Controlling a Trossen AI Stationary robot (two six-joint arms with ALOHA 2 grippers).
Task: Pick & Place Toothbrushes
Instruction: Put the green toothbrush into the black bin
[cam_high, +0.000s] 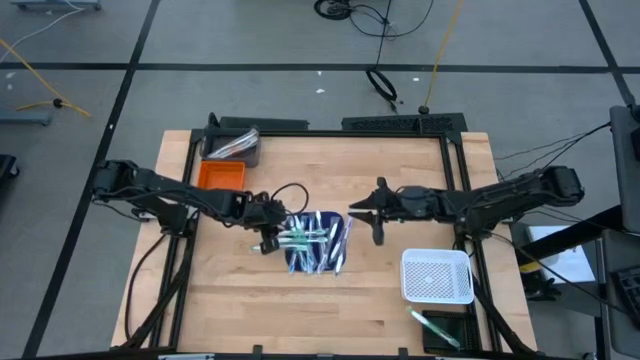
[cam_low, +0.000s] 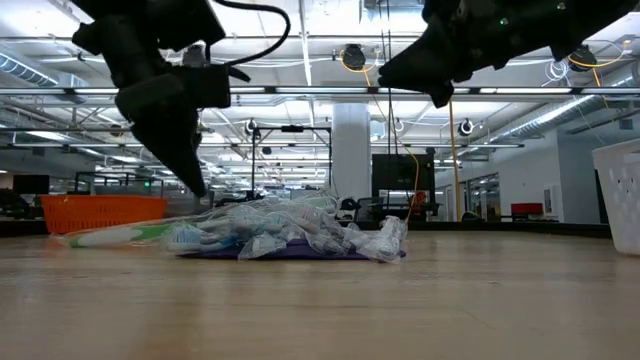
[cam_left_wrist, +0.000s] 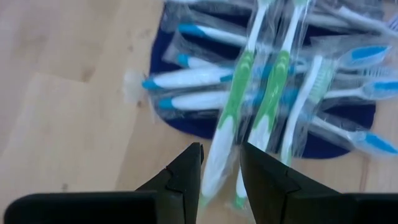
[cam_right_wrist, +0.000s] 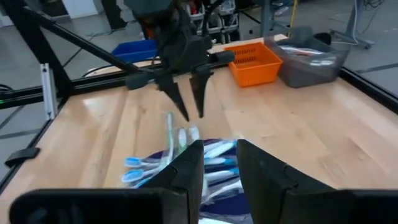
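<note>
Many wrapped toothbrushes (cam_high: 312, 241) lie in a loose heap on a dark blue mat (cam_high: 330, 262) near the middle of the wooden desk (cam_high: 330, 310), their handles green, white and blue under clear wrapping. In the low view the heap (cam_low: 290, 230) rises as a crinkled mound on the mat, and one green and white brush (cam_low: 120, 236) sticks out flat onto the bare wood towards the orange basket (cam_low: 100, 211).

The left claw (cam_high: 268, 238) hangs over the edge of the heap nearest the left arm. Its fingers (cam_left_wrist: 186, 174) stand a little apart with nothing between them, and two green-handled brushes (cam_left_wrist: 249, 112) lie directly beyond the tips, pointing towards the gap but not touched. From the level camera this claw (cam_low: 195, 175) points down, its tip just above the pile.

The right claw (cam_high: 378, 232) hovers beside the opposite edge of the mat, raised well above the desk (cam_low: 435, 85). Its fingers (cam_right_wrist: 189, 168) are slightly parted and empty, and the heap (cam_right_wrist: 186, 158) lies below and ahead of them.

An orange basket (cam_high: 221, 176) and a grey bin (cam_high: 233, 146) sit at the far left of the desk, and a white basket (cam_high: 437, 276) stands near the right front, with one green brush (cam_high: 436, 326) on a dark tray below it.
</note>
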